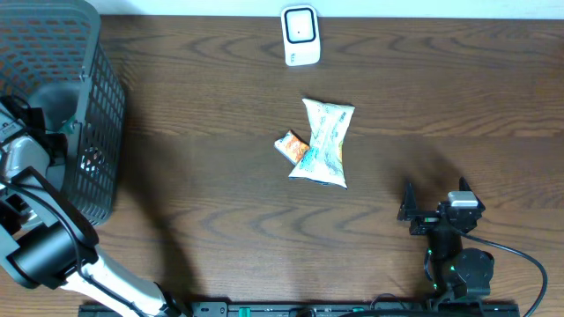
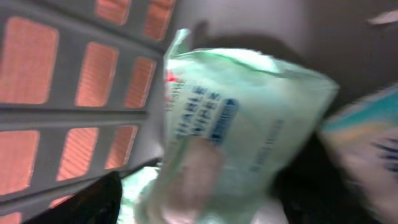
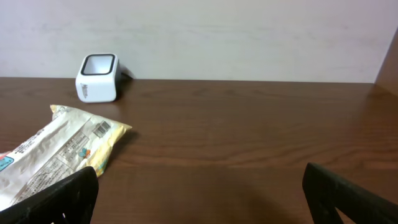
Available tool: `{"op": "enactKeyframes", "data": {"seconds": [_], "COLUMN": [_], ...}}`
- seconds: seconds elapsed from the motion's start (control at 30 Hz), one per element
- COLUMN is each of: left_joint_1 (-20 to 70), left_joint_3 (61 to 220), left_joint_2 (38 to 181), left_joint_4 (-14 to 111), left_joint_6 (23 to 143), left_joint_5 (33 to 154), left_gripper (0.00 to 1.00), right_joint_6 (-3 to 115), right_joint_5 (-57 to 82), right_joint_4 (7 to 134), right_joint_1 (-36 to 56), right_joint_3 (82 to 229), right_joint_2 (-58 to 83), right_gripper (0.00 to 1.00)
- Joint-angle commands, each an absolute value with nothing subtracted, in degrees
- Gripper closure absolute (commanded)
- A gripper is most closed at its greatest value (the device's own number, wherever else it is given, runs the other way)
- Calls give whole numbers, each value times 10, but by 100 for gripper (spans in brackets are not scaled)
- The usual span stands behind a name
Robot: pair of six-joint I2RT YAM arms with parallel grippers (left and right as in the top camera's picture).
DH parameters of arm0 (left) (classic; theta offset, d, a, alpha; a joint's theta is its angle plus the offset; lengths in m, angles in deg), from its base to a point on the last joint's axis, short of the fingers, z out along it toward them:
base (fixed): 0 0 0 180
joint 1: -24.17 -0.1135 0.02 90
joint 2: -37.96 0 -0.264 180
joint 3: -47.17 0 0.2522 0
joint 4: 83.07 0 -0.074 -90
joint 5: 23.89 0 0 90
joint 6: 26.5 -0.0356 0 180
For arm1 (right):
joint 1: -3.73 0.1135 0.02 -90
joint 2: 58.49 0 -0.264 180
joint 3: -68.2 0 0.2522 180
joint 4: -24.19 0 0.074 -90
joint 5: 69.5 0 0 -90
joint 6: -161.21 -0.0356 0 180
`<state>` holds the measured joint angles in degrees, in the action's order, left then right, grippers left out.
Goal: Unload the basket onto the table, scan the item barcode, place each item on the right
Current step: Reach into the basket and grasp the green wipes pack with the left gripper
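Down in basket [image 1: 99,106], left hand [image 1: 51,132] at wipes pack [image 2: 249,124], grip unclear; right hand [image 1: 436,197] wide.

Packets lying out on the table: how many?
2: a large pale packet mid-table and a small orange packet against its left edge. More may be hidden in the basket.

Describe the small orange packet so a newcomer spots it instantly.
On the dark wooden table, find the white scanner at the far edge. Toward the robot from it lies a large pale bag at mid-table. The packet rests against that bag's left side, far smaller and orange.
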<state>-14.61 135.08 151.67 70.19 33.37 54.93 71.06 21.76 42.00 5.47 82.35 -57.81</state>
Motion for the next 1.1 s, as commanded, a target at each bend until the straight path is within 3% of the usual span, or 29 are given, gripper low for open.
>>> {"op": "enactKeyframes", "data": {"seconds": [0.0, 0.13, 0.17, 0.2, 0.23, 0.5, 0.73, 1.07], "left_joint_1": [-162, -162, -162, -162, -162, -156, -156, -156], "left_joint_3": [1342, 1342, 1342, 1342, 1342, 1343, 1343, 1343], "left_joint_2": [1558, 1558, 1558, 1557, 1556, 1505, 1382, 1213], "left_joint_4": [689, 689, 689, 689, 687, 667, 664, 698], "left_joint_6": [329, 331, 343, 353, 363, 497, 538, 805], "left_joint_5": [528, 528, 531, 533, 535, 551, 729, 962], "left_gripper": [38, 63, 72, 87, 92, 93, 93, 93], "right_joint_6": [717, 717, 717, 717, 717, 717, 717, 717], "right_joint_5": [218, 218, 218, 218, 218, 218, 218, 218], "right_joint_4": [422, 422, 422, 422, 422, 422, 422, 422], "right_joint_1": [56, 57, 57, 56, 56, 56, 56, 56], "right_joint_3": [823, 823, 823, 823, 823, 823, 823, 823], "right_joint_2": [-582, -582, -582, -582, -582, -582, -582, -582], "right_gripper": [1, 1, 1, 1, 1, 1, 1, 1]}}
